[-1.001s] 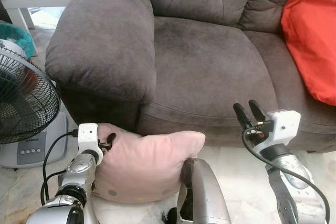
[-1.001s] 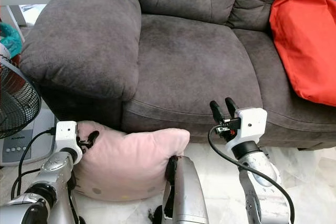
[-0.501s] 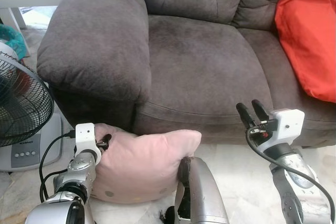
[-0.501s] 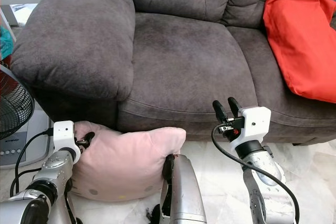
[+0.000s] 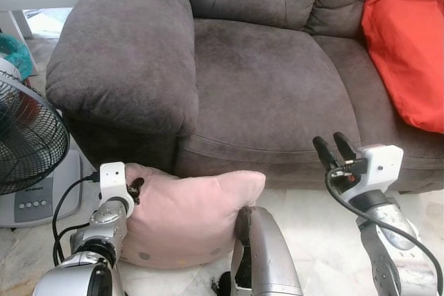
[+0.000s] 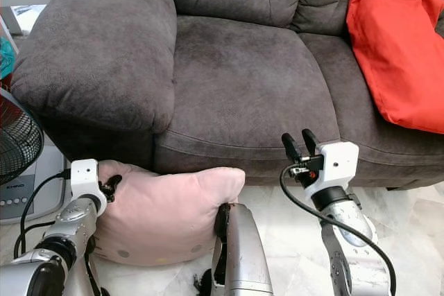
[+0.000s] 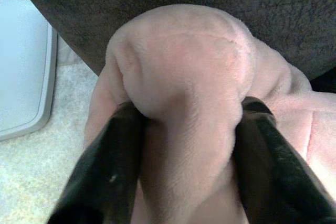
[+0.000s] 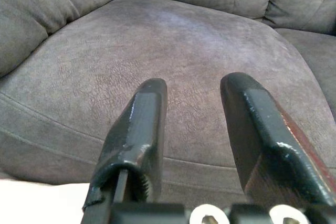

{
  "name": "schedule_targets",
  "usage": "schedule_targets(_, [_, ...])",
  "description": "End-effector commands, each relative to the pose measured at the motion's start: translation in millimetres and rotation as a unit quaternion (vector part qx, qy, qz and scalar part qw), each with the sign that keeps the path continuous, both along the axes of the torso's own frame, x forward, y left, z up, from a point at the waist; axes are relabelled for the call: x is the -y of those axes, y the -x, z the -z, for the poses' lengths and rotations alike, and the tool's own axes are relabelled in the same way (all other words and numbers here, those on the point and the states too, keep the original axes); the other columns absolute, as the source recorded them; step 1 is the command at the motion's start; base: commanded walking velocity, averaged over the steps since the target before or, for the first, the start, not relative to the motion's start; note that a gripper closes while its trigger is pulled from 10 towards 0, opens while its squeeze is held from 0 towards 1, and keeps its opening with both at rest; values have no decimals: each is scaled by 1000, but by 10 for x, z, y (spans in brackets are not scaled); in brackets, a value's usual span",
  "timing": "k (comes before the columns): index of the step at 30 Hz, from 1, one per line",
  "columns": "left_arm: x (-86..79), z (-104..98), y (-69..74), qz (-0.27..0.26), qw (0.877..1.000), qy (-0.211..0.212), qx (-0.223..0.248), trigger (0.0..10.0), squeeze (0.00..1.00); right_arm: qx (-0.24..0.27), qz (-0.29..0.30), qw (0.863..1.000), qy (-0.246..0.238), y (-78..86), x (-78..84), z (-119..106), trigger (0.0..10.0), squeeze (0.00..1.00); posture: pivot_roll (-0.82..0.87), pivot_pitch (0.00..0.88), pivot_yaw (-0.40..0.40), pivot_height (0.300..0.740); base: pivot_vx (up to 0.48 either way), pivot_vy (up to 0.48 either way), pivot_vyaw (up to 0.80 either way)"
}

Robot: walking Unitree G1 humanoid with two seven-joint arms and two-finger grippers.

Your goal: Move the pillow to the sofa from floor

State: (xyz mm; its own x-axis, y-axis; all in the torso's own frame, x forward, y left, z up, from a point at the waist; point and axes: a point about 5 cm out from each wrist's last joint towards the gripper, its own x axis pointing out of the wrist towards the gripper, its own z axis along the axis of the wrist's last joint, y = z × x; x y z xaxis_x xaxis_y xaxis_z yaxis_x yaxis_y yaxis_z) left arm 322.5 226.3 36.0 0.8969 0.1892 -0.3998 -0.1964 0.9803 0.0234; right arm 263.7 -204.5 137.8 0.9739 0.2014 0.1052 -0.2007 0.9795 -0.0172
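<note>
Just plush pink pillow (image 5: 187, 216), pinched.

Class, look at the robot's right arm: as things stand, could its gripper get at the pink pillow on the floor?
Probably yes. The right gripper is open and holds nothing, hovering at the front edge of the sofa. The pink pillow lies below and to its left, with a silver and black metal part between; the left gripper grips the far corner.

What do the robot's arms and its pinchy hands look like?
Both arms are shiny silver metal. Each wrist carries a white boxy block with a black cable looping off it. The left gripper and right gripper each have two long black fingers; the right one has red bits at its base.
</note>
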Motion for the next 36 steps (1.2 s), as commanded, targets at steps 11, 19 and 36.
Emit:
schedule_targets(11, [20, 93, 54, -4, 999, 10, -30, 0, 0, 7, 9, 1000, -2, 8, 15, -33, 10000, 0, -69, 140, -246, 430, 0, 0, 0])
schedule_targets(19, [-13, 94, 64, -7, 999, 8, -31, 0, 0, 8, 7, 1000, -5, -12, -11, -27, 10000, 0, -63, 138, -240, 430, 0, 0, 0])
schedule_targets(36, [9, 103, 68, -2, 1000, 3, -31, 0, 0, -4, 9, 1000, -14, -30, -64, 83, 10000, 0, -65, 135, -234, 430, 0, 0, 0])
